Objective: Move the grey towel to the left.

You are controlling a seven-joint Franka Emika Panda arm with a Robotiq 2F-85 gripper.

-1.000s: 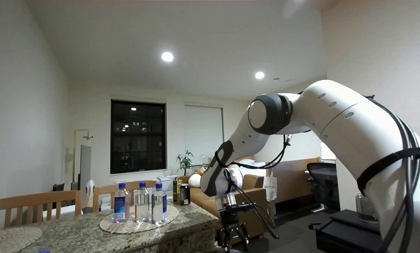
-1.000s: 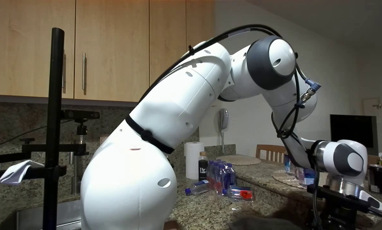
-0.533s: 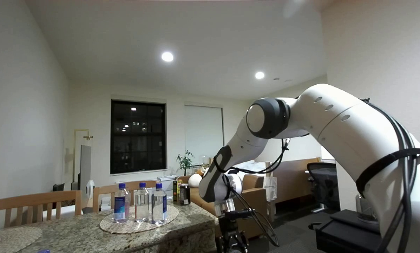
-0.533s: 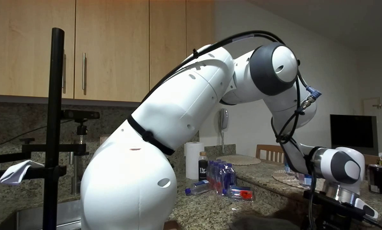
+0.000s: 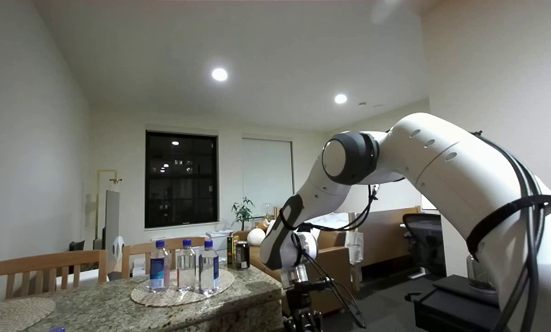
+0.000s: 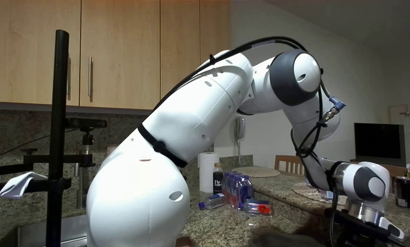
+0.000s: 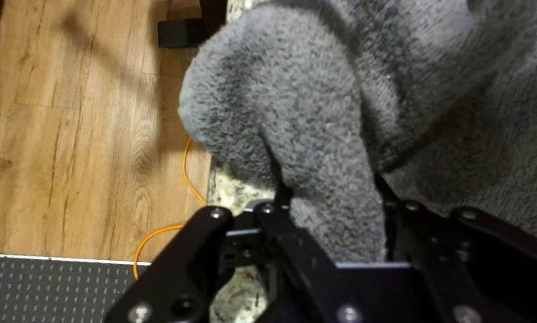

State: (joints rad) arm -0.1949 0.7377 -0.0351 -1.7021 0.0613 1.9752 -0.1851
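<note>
- Lying bunched on the speckled granite counter, at its edge: a plush grey cloth towel.
- Black two-fingered claw spread at that counter edge, straddling one towel fold.
- Likely light, limp, unslippery; take hold deep in that fold.

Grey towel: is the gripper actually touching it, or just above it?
Touching. The wrist view shows a fold of the grey towel filling the space between the jaws of the gripper, meeting both.

Arm arched up and over, forearm angled down from the elbow. End effector pointing roughly down, fingers apart; lower part cropped by frame edge in both exterior views.
</note>
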